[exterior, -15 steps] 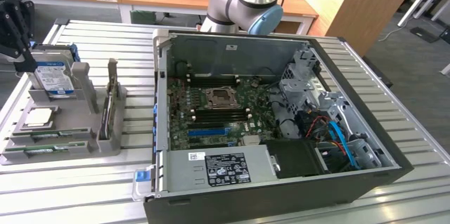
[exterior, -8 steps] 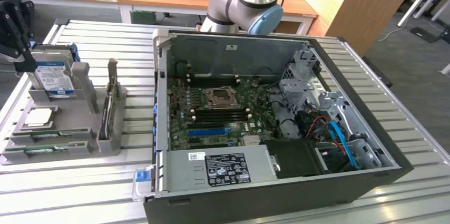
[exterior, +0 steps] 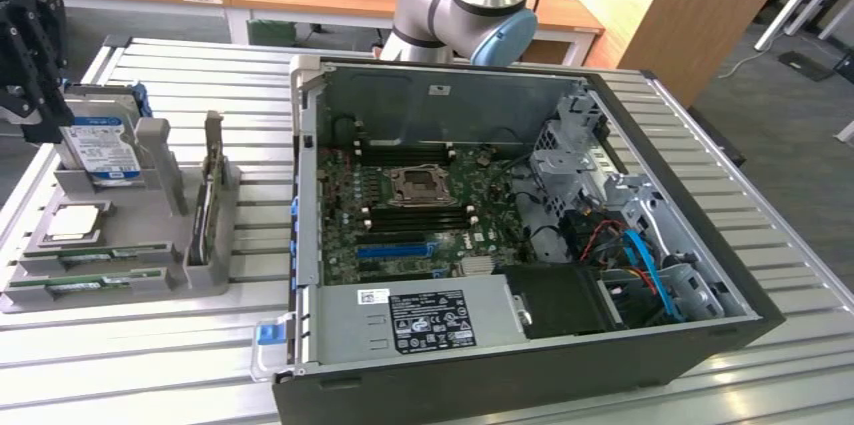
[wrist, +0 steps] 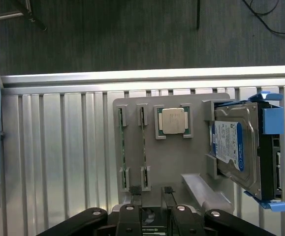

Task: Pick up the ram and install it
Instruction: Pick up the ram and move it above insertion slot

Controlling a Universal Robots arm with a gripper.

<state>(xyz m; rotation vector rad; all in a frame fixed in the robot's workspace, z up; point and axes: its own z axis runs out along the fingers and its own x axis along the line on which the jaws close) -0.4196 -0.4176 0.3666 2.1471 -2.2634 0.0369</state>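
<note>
Two ram sticks stand on edge, side by side, in slots of a grey holder; they show as thin green strips. In the exterior view the ram sticks sit at the holder's near end. My gripper hangs above the holder, open, with nothing between its black fingers. In the exterior view the gripper is at the far left, over the holder's hard-drive end. The open computer case shows its motherboard with dark memory slots around the CPU socket.
The holder also carries a square silver CPU and a blue-labelled hard drive in a blue-edged bracket. An upright grey fin rises from the holder. Everything rests on a ribbed metal table. The arm's base stands behind the case.
</note>
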